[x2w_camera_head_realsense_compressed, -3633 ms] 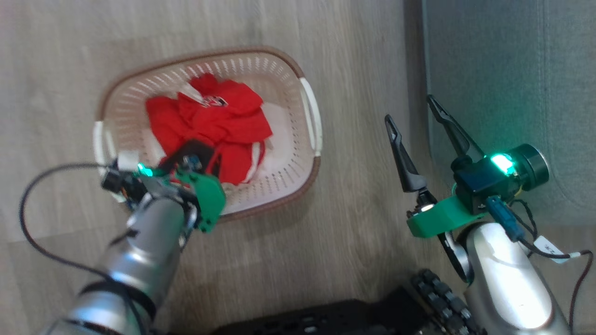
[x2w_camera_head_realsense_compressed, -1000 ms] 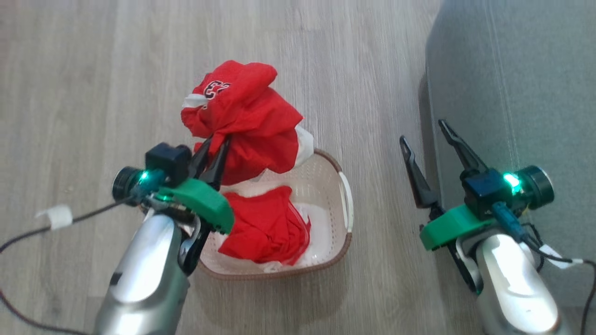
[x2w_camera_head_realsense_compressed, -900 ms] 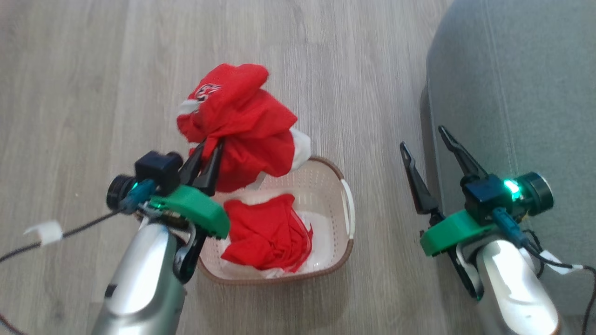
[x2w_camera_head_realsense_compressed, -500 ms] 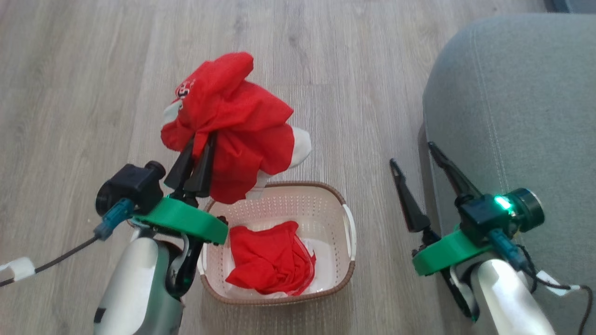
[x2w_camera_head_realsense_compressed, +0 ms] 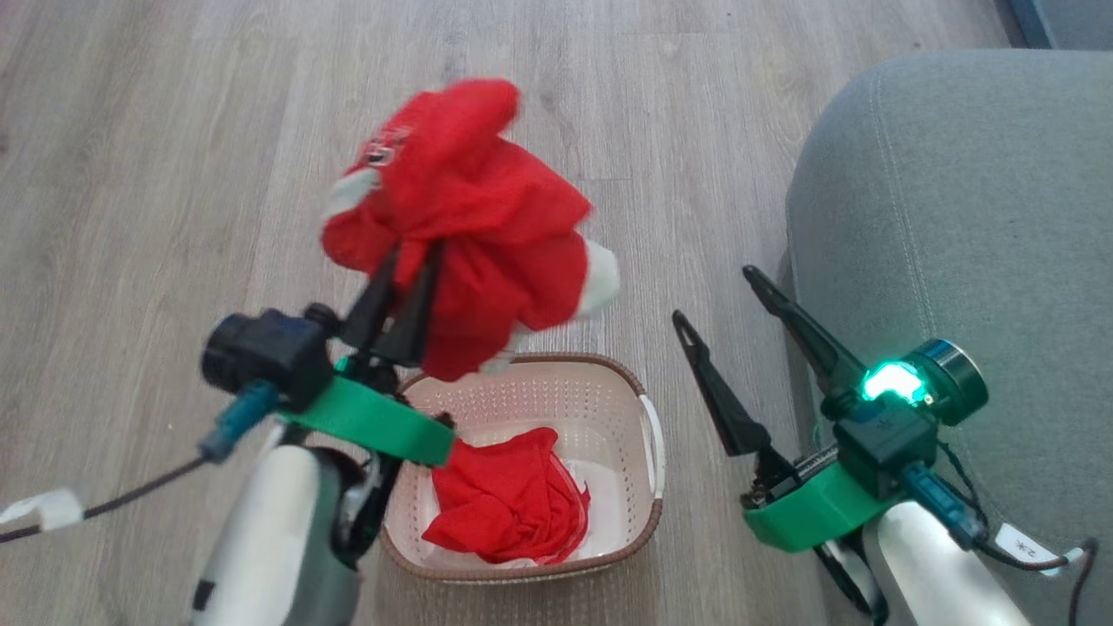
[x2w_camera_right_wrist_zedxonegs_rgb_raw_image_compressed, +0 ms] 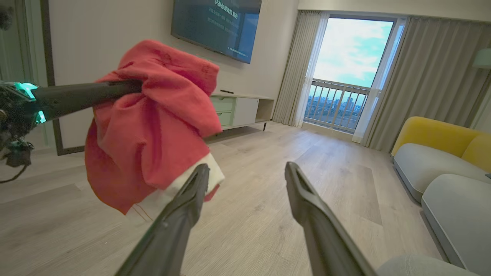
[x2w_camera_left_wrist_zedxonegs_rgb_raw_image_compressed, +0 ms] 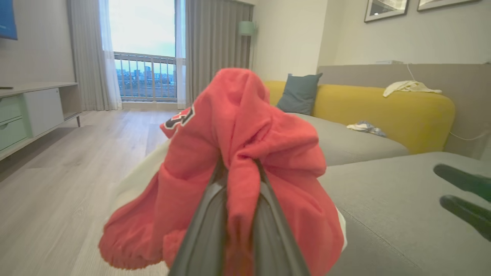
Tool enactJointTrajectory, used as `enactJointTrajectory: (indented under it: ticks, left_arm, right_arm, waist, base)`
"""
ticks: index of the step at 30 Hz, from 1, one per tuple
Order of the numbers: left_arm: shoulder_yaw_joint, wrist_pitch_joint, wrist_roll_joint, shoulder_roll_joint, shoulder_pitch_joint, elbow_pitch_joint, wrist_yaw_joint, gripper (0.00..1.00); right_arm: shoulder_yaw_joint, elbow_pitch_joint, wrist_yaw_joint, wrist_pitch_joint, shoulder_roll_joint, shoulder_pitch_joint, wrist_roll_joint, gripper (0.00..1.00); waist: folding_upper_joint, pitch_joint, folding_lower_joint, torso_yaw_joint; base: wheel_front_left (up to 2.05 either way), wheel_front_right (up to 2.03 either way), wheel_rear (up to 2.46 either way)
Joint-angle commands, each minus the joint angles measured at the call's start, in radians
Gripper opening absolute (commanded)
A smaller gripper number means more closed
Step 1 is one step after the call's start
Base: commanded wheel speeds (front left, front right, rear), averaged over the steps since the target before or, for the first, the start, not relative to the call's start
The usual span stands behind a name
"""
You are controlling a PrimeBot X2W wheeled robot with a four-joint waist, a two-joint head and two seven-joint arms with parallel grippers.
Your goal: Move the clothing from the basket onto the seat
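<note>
The left jaws are pinching almost shut on a fold of 1 red garment (x2w_camera_head_realsense_compressed: 469,200), holding it above the basket (x2w_camera_head_realsense_compressed: 556,358), likely so it is hanging clear of the rim before swinging to the seat (x2w_camera_head_realsense_compressed: 974,217), right of the basket. The other garment (x2w_camera_head_realsense_compressed: 509,504) is lying inside the basket. The right jaws are gaping wide, gripping nothing, between basket and seat.

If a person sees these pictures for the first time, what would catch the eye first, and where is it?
First comes the bunched red garment, pinched in the shut left end effector and held up in the air near the basket. Next is a second red garment, lying crumpled inside that basket. On the right, the open right end effector hovers beside the big grey seat.
</note>
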State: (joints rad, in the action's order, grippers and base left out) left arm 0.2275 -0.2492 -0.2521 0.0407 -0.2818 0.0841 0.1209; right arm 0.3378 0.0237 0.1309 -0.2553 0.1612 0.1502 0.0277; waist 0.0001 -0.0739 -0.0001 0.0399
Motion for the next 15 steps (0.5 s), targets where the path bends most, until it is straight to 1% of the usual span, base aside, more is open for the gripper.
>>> enactJointTrajectory:
  ticks: [1, 4, 9, 15]
  left_arm:
    - [-0.006, -0.013, 0.02, 0.01, -0.03, -0.033, 0.006, 0.0]
    - [0.044, -0.013, 0.019, 0.017, -0.034, -0.036, 0.009, 0.0]
    - [0.152, -0.013, -0.011, 0.065, -0.049, -0.055, 0.009, 0.0]
    - [0.235, -0.013, -0.036, 0.106, -0.066, -0.078, 0.01, 0.0]
  right_arm:
    - [0.027, 0.043, 0.0, -0.006, 0.008, 0.018, 0.011, 1.0]
    - [0.043, 0.051, 0.0, -0.006, 0.018, 0.023, 0.018, 1.0]
    - [0.063, 0.053, 0.0, -0.006, 0.035, 0.035, 0.024, 1.0]
    - [0.1, 0.039, 0.0, -0.006, 0.067, 0.049, 0.021, 1.0]
  waist:
    - [-0.0001, 0.0, 0.0001, -0.001]
    - [-0.0001, -0.001, 0.0001, -0.003]
    - [-0.0001, 0.0, 0.0001, -0.003]
    - [-0.0001, 0.001, 0.0001, -0.001]
  base:
    - [0.0, 0.0, 0.0]
    - [0.0, 0.0, 0.0]
    - [0.0, 0.0, 0.0]
    - [0.0, 0.0, 0.0]
